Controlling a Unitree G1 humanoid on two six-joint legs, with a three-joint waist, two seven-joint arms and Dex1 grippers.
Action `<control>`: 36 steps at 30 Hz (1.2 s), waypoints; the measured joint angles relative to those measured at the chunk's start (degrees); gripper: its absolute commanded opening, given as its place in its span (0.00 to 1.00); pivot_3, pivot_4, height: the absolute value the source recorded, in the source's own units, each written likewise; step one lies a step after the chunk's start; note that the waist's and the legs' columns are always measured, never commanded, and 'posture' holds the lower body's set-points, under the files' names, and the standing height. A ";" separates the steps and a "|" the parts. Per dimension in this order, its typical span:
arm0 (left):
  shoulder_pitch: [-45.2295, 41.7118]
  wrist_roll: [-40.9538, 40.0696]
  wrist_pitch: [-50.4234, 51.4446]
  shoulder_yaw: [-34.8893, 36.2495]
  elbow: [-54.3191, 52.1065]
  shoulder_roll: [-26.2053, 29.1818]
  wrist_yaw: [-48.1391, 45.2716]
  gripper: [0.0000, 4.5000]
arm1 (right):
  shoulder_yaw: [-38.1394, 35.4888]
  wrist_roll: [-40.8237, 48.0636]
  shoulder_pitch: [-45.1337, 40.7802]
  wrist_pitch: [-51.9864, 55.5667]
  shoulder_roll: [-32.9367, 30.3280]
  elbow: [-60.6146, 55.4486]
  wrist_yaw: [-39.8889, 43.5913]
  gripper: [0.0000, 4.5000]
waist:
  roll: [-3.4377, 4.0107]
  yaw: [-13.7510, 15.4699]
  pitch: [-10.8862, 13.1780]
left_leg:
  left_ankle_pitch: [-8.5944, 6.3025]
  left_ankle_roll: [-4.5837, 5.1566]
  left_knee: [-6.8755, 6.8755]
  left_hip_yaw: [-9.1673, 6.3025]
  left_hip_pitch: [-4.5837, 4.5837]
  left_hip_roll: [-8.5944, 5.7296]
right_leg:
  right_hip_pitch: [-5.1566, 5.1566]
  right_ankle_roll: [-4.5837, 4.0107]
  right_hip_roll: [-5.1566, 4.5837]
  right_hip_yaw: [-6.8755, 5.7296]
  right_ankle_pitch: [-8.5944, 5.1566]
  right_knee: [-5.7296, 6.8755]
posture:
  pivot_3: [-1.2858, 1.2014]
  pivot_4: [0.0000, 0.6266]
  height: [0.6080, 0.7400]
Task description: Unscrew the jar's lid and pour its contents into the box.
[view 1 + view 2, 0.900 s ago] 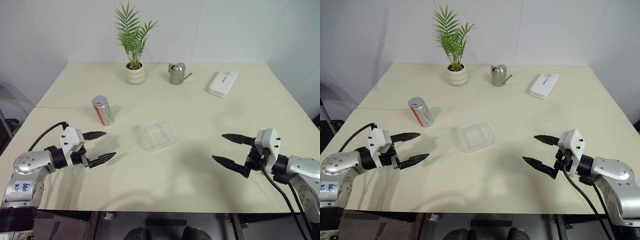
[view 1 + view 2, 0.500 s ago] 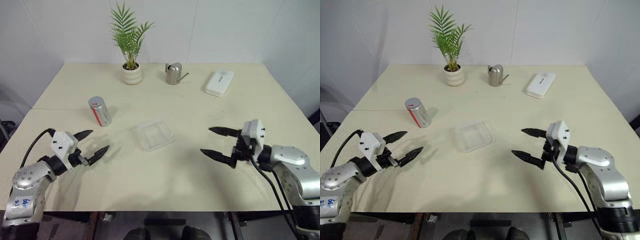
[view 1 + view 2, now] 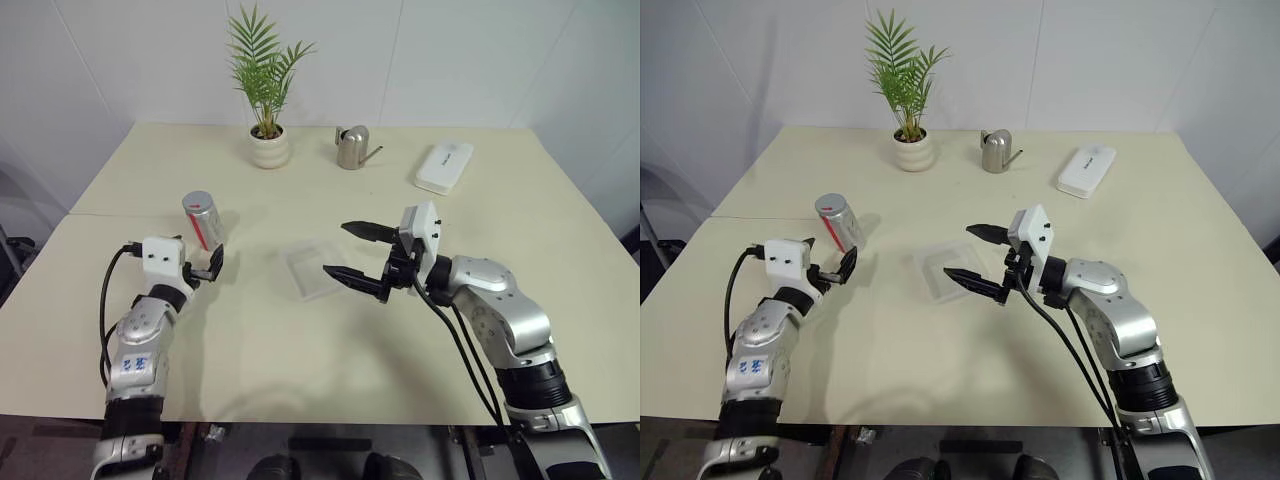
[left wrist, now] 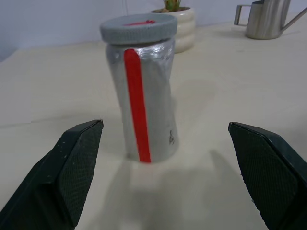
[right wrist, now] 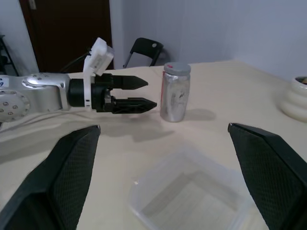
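Both claws, left [image 3: 205, 266] and right [image 3: 356, 256], have swung inward, jaws apart, flanking the upright jar [image 3: 203, 219] and box [image 3: 315, 268], nothing gripped yet.

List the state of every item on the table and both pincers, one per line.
jar: upright, not held
lid: on the jar
box: open, empty
left pincer: open, just short of the jar
right pincer: open, at the box
watering can: upright
white case: lying flat
potted plant: upright
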 measured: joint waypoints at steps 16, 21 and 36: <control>-19.04 3.87 -12.47 -1.44 31.24 3.84 -0.07 0.99 | -0.06 -1.99 0.45 -1.25 3.41 0.72 -3.73 1.00 | -0.02 -0.26 0.00 | 0.00 0.00 0.03 0.09 0.01 0.01 | -0.02 0.00 0.04 0.04 0.00 0.01 | 0.52 0.24 1.00; -22.79 3.84 -15.81 -1.24 40.08 4.14 -0.08 0.87 | -0.17 -2.19 1.08 -1.25 3.43 0.46 -4.56 1.00 | -0.03 -0.58 0.01 | 0.00 0.01 0.02 0.10 0.01 0.00 | -0.03 0.01 0.04 0.05 0.00 0.01 | 0.52 0.24 1.00; -17.83 -2.18 -16.21 -0.70 29.91 6.42 -13.80 0.43 | -0.65 -1.88 2.13 -0.39 3.72 -1.10 -6.29 1.00 | -0.10 -2.41 0.05 | 0.00 0.01 0.00 0.18 -0.01 0.04 | -0.20 0.00 0.04 0.19 0.00 0.14 | 0.52 0.24 1.00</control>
